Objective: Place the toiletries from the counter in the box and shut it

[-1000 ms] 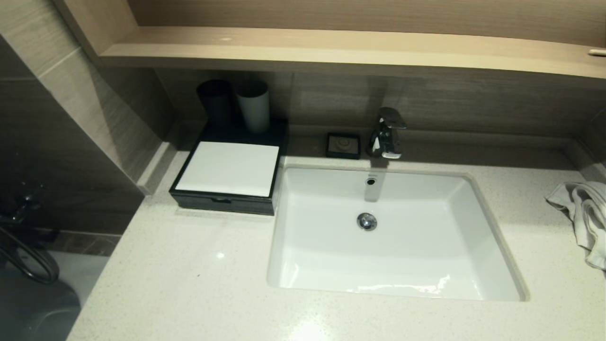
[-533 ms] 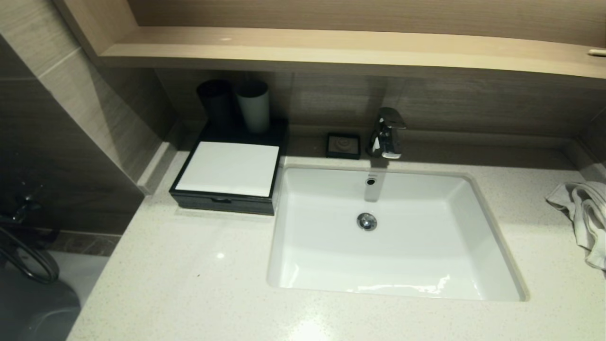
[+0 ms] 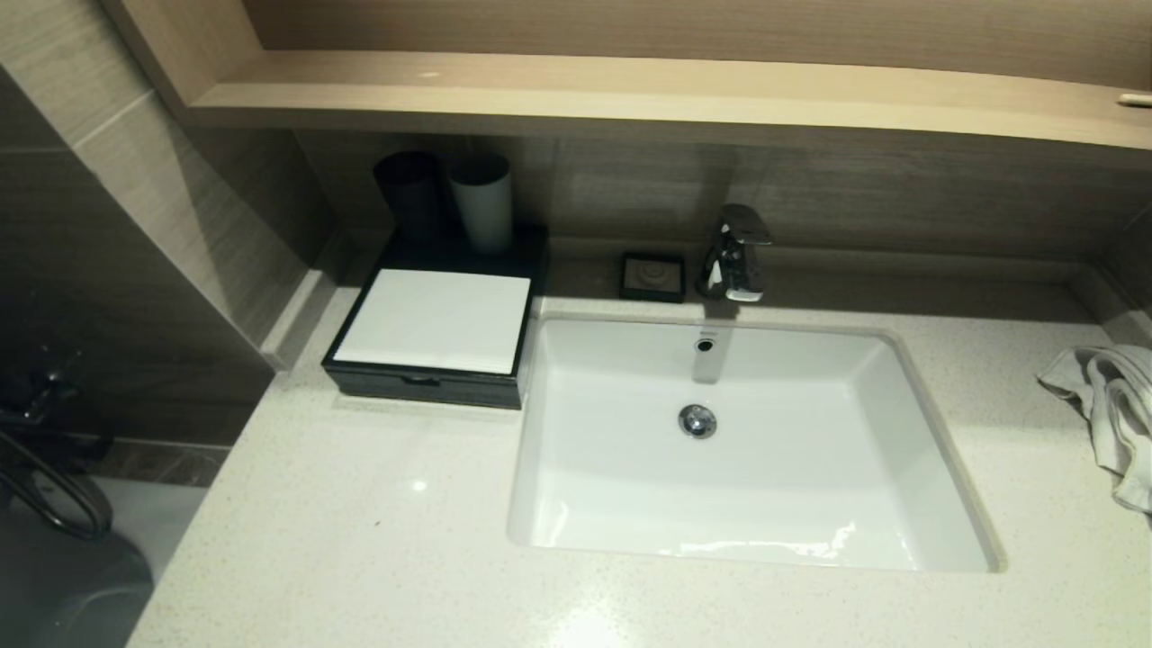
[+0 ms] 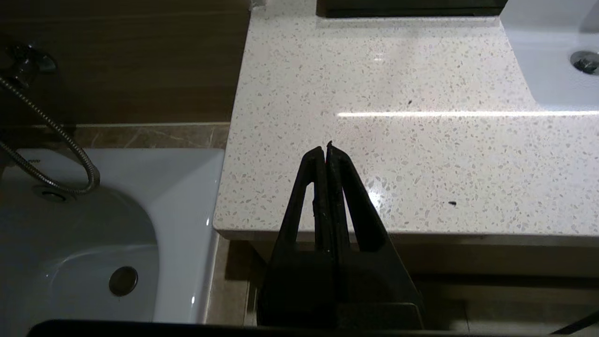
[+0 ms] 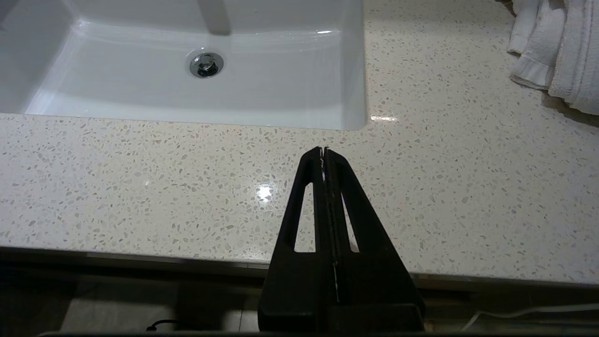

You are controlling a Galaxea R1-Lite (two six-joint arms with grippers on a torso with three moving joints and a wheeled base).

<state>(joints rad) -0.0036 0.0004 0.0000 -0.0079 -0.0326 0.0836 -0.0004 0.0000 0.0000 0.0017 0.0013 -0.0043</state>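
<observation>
Both the left gripper (image 4: 326, 149) and the right gripper (image 5: 324, 150) hang pressed together and empty at the counter (image 3: 360, 540) edge, probably because no toiletries show and the box (image 3: 432, 328) sits closed beside the sink (image 3: 936, 468).

Head view compared across the three moments: no change found. The box (image 3: 432, 328), cups (image 3: 445, 200), soap dish (image 3: 652, 275), tap (image 3: 736, 252) and towel (image 3: 1111, 418) show no shift in position or attitude. Neither arm has entered this view. Nothing has appeared on or left the tabletop (image 3: 360, 531).
</observation>
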